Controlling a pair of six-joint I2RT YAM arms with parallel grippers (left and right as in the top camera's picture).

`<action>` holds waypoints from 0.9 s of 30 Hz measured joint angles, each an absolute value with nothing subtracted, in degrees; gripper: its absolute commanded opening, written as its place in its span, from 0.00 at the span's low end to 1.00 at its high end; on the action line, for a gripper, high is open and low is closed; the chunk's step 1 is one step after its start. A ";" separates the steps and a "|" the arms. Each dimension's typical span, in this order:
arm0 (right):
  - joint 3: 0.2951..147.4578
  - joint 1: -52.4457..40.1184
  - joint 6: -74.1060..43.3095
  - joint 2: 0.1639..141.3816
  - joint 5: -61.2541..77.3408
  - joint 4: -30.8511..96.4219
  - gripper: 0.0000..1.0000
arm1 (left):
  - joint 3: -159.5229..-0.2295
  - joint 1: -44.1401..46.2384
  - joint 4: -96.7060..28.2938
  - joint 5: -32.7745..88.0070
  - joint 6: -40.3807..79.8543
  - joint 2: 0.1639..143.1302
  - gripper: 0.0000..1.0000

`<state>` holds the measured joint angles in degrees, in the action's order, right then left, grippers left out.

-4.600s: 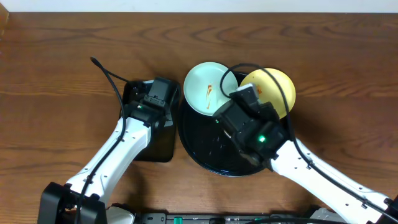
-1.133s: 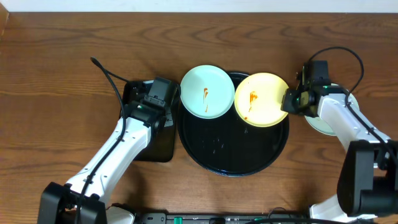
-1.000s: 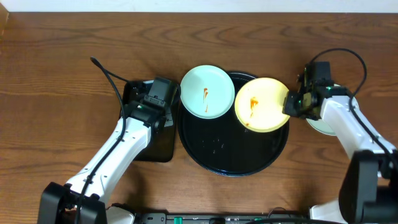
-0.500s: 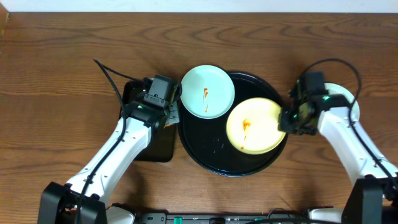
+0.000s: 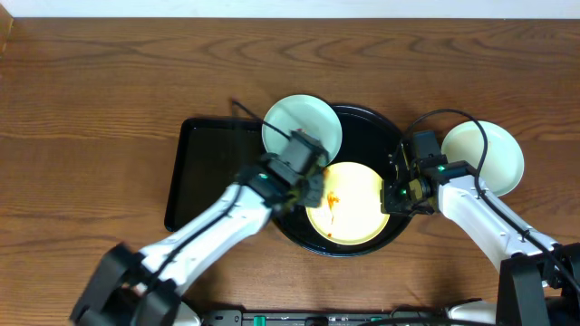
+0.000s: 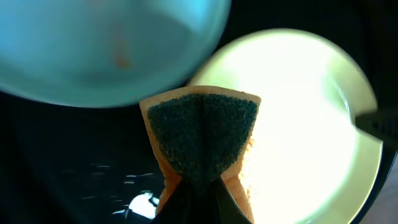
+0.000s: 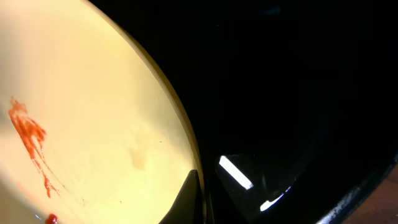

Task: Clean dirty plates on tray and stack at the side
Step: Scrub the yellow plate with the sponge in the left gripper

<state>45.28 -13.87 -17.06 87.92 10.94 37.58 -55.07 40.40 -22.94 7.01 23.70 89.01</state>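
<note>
Overhead: left hand (image 5: 311, 181) with sponge (image 6: 202, 140) over yellow plate (image 5: 358, 213)

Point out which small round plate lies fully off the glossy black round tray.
The pale round plate at far right, on the wooden table; the other two overlap the tray.

no legible text, no labels, no brands, no numbers

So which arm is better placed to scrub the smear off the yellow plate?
Left. The left pincer holds the scouring sponge over the yellow plate, beside the orange smear. The right pincer is shut on that plate's rim, steadying it on the round black tray.
</note>
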 measured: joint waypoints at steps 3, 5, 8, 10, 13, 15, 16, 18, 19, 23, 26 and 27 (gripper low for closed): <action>44.97 -13.87 -17.28 87.92 10.96 37.39 0.01 | -55.07 43.72 -20.67 7.27 23.73 93.06 0.08; 44.86 -13.87 -17.37 87.92 10.96 37.28 0.01 | -55.07 45.54 -19.40 7.42 23.73 95.22 0.08; 44.84 -13.87 -17.39 87.92 10.96 37.17 0.01 | -55.07 47.70 -17.47 7.42 24.05 98.04 0.08; 44.82 -13.87 -17.39 87.92 10.96 37.19 0.01 | -55.07 48.62 -16.60 7.38 24.64 99.44 0.08; 44.77 -13.87 -17.39 87.92 10.90 37.21 0.01 | -55.09 49.58 -15.70 7.31 25.45 100.31 0.08; 44.66 -13.87 -17.39 87.92 10.76 37.23 0.01 | -55.11 50.41 -14.96 7.20 25.67 100.82 0.08; 44.60 -13.87 -17.39 87.92 10.68 37.23 0.01 | -55.13 50.89 -14.63 7.14 25.71 101.06 0.08; 44.42 -13.85 -17.39 87.94 10.35 37.34 0.01 | -55.18 52.05 -13.98 7.09 25.67 101.36 0.08; 44.40 -13.85 -17.39 87.94 10.22 37.36 0.01 | -55.18 52.75 -13.58 7.09 25.52 101.45 0.08; 44.38 -13.85 -17.39 87.94 10.04 37.41 0.01 | -55.22 54.70 -13.04 6.96 24.58 101.58 0.08; 44.40 -13.85 -17.39 87.94 10.04 37.26 0.01 | -55.22 54.59 -13.23 4.64 23.75 101.58 0.08; 44.40 -13.85 -17.39 87.94 10.09 37.15 0.01 | -55.22 54.48 -13.26 3.73 23.68 101.58 0.08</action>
<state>44.40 -13.85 -17.39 87.94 10.09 37.15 -55.22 54.48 -13.26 3.73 23.68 101.58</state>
